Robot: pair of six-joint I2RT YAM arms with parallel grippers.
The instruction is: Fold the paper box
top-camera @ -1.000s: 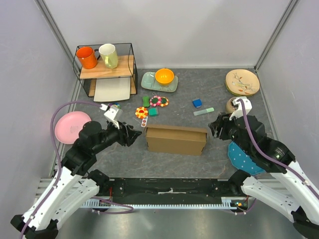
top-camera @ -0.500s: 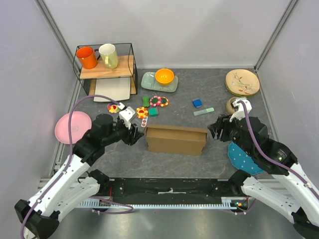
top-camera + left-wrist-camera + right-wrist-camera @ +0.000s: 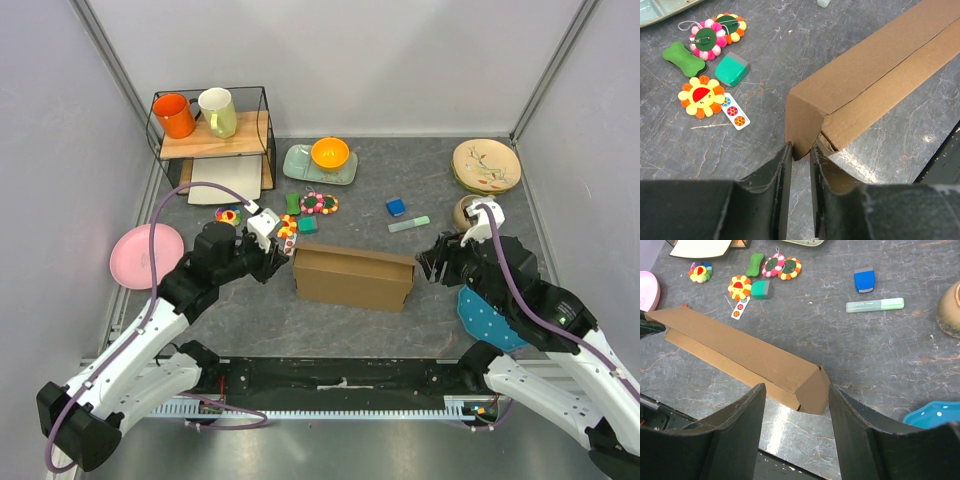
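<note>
Paper box (image 3: 353,279), left hand (image 3: 800,147) straddling one end, right hand (image 3: 796,387) spread opposite

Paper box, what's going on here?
Two arms are working on the paper box, which sits mid-table already formed into a long brown box. The left jaws stand narrow around the corner of its left end, but a firm pinch isn't clear. The right jaws are open, just off its right end.
</note>
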